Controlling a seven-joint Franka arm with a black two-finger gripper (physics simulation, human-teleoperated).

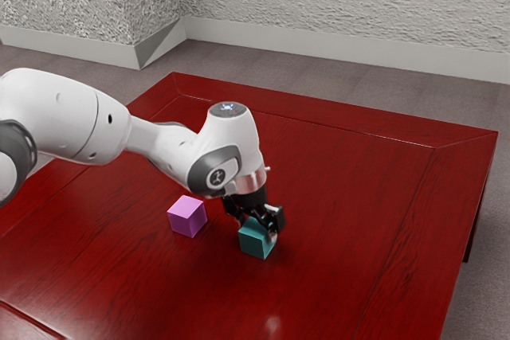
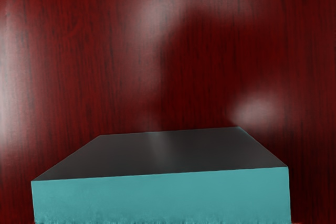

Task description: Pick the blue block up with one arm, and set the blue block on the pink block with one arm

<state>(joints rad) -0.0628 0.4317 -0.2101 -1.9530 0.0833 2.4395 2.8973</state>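
The blue block (image 1: pixel 256 243), teal in colour, stands on the dark red table (image 1: pixel 358 197) near its front middle. My gripper (image 1: pixel 259 224) is lowered straight over it, its black fingers still apart around the block's upper part, so it is not yet shut on the block. In the wrist view the blue block (image 2: pixel 163 192) lies right under my hand, its top face in shadow. The pink block (image 1: pixel 187 216) rests on the table a short way toward the exterior view's left of the blue one, apart from it.
The table's raised rim (image 1: pixel 434 147) runs along the far side and the exterior view's right. Open tabletop lies around both blocks. My white arm (image 1: pixel 96 129) reaches in from the exterior view's left, above the pink block's far side.
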